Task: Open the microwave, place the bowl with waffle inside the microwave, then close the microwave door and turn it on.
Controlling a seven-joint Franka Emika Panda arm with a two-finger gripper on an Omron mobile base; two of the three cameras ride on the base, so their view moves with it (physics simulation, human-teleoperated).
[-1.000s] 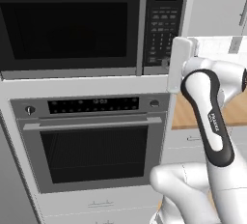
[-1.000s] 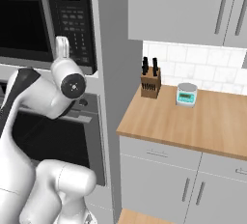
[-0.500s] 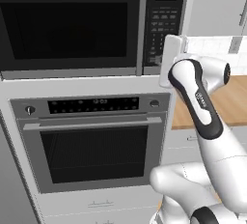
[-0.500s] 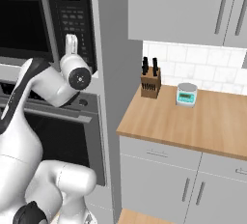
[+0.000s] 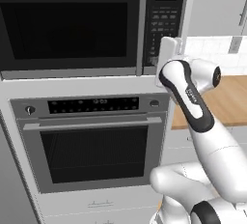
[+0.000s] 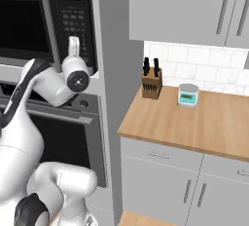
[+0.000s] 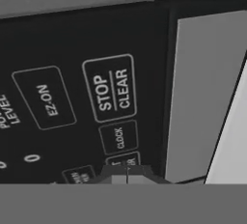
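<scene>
With the microwave door (image 5: pixel 67 25) shut, the tool (image 7: pixel 127 174), its tips pressed together, stood right at the microwave (image 5: pixel 96 25) keypad (image 7: pixel 77 112) low beside the STOP/CLEAR key (image 7: pixel 112 89), whose rigid flat buttons probably wanted one light, square fingertip press.

Base views flank microwave (image 5: pixel 91 25); hand view hugs keypad (image 7: pixel 87 117).
</scene>
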